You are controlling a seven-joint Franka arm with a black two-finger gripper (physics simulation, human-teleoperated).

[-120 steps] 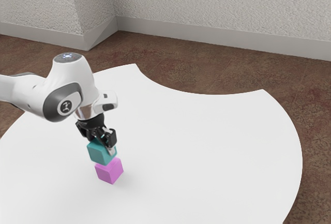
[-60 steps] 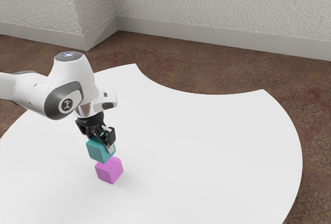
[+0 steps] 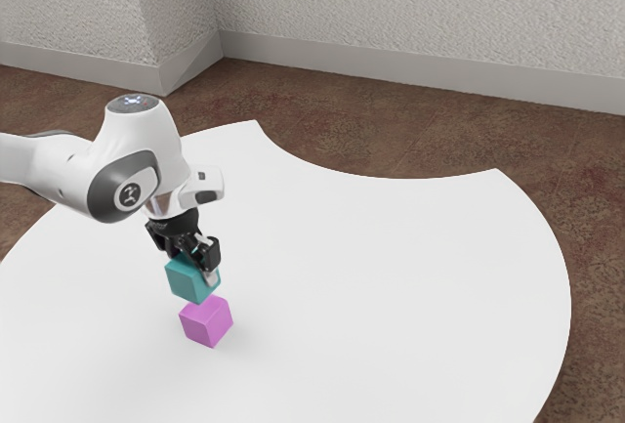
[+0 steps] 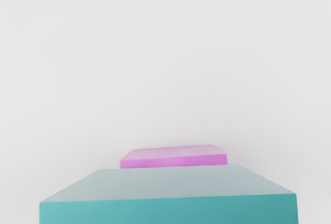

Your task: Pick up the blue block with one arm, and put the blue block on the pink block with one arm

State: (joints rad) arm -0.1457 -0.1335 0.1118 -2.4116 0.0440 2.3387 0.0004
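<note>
Currently, the black gripper [image 3: 198,259] is seen clenched on the blue block [image 3: 191,282], teal in shade, which is gripped from two sides by the fingers. That block is held directly over the pink block [image 3: 205,321]; contact between them cannot be judged. The pink block is set on the white table [image 3: 391,276], toward the exterior view's left.

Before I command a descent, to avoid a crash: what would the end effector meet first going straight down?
Probably the pink block: the blue block that the end effector grips hangs over it and would touch first.
</note>
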